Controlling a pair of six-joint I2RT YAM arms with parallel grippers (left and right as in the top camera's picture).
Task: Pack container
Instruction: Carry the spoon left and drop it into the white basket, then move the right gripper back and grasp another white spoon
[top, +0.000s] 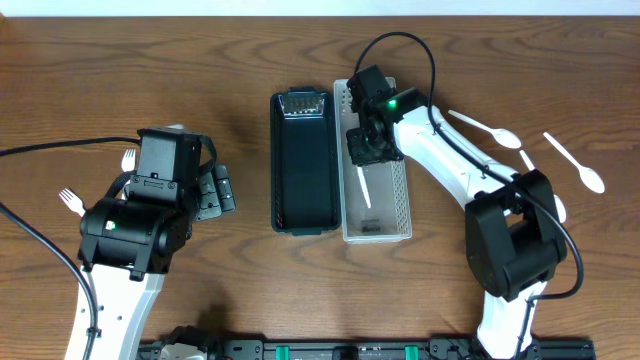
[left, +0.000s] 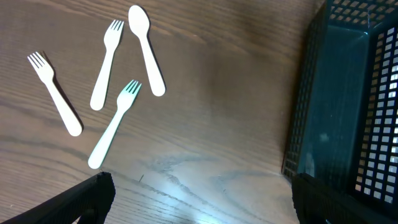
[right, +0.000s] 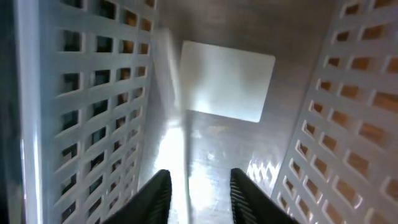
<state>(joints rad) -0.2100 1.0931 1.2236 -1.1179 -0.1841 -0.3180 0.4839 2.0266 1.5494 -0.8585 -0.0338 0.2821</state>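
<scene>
A dark basket (top: 300, 165) and a white slotted basket (top: 400, 200) stand side by side mid-table. My right gripper (top: 366, 143) hangs over the white basket's far half, open. In the right wrist view its fingers (right: 199, 196) are apart inside the white basket (right: 93, 93), with a blurred white utensil (right: 177, 106) lying along the floor by the left finger. That utensil also shows in the overhead view (top: 364, 188). My left gripper (top: 215, 190) is open and empty left of the dark basket (left: 348, 106). Its fingers (left: 205, 202) are above bare wood.
Three white forks (left: 55, 93) (left: 106, 65) (left: 115, 123) and a spoon (left: 146, 50) lie on the wood left of the dark basket. Three white spoons (top: 485, 125) (top: 575, 162) (top: 525, 158) lie right of the white basket. A pale label (right: 227, 81) sits on the white basket's floor.
</scene>
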